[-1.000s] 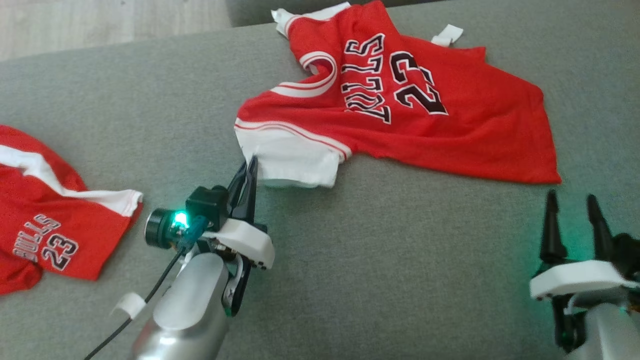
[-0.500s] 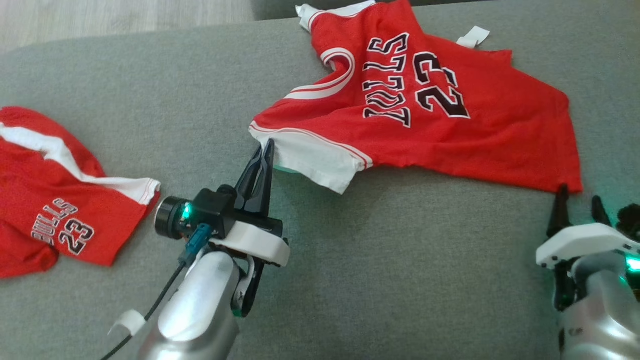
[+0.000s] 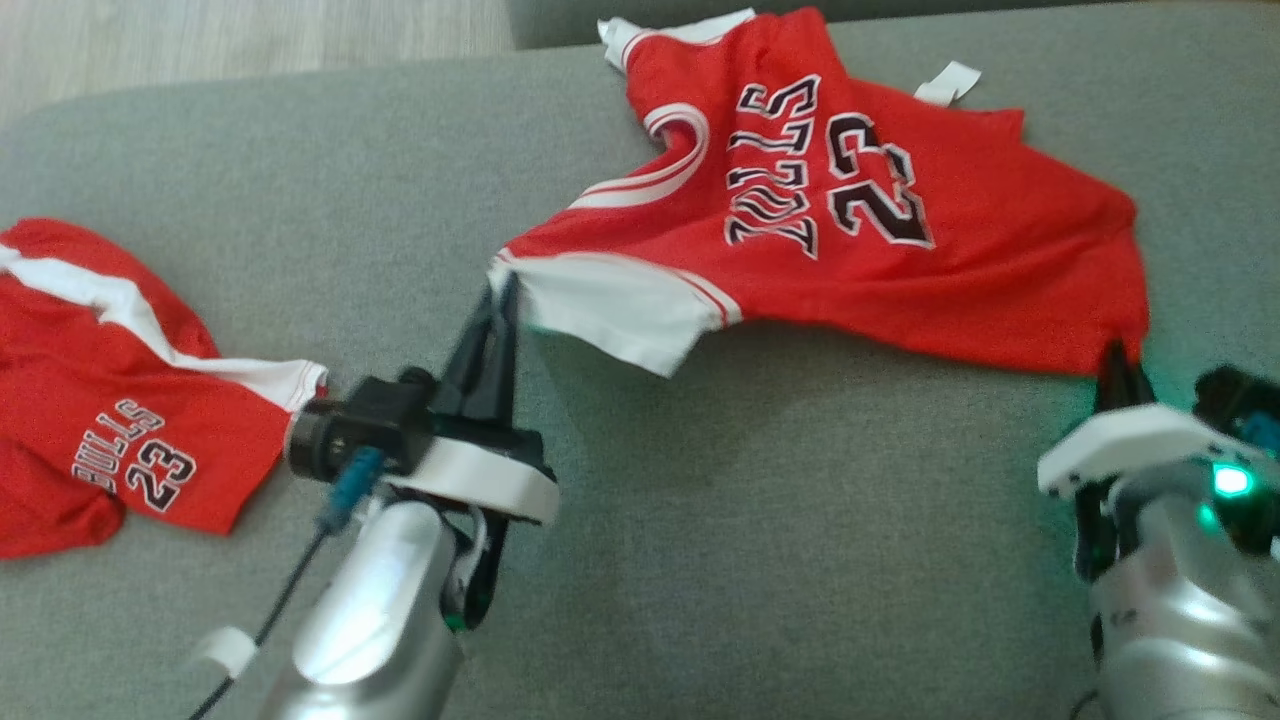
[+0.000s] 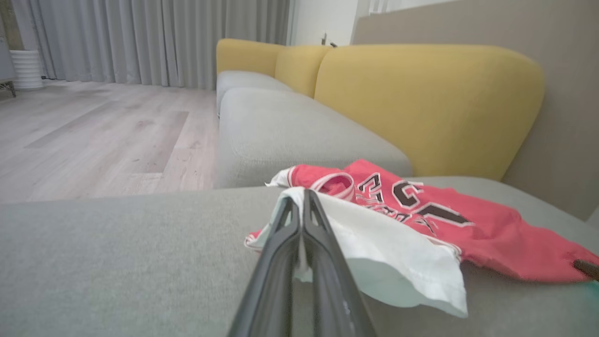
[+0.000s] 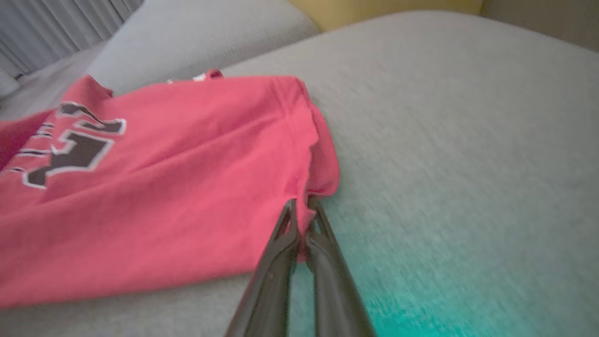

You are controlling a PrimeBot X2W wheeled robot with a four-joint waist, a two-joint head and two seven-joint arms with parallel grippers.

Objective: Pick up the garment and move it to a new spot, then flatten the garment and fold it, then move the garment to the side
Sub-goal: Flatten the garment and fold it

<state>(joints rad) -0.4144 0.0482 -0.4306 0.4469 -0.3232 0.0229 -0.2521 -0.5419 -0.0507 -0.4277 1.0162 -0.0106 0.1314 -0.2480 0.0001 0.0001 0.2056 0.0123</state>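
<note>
Moved: right gripper [image 3: 1115,362] has clamped onto the hem corner.
Sofa: grey fabric sofa seat [image 3: 760,540] underneath.
Garment: red Bulls 23 jersey [image 3: 950,290] spread at far middle.
Spare: second red jersey [image 3: 130,400] crumpled left.
Left: left gripper [image 3: 503,295] clamped tight on white sleeve.

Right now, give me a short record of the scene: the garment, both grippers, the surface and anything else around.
garment: red jersey, BULLS 23 print, spread but wrinkled
surface: grey cushion
left gripper: shut on the jersey's white sleeve
right gripper: shut on the jersey's red hem corner
other: second red garment at the robot's left, apart from the jersey
background: yellow backrest, wood floor
</note>
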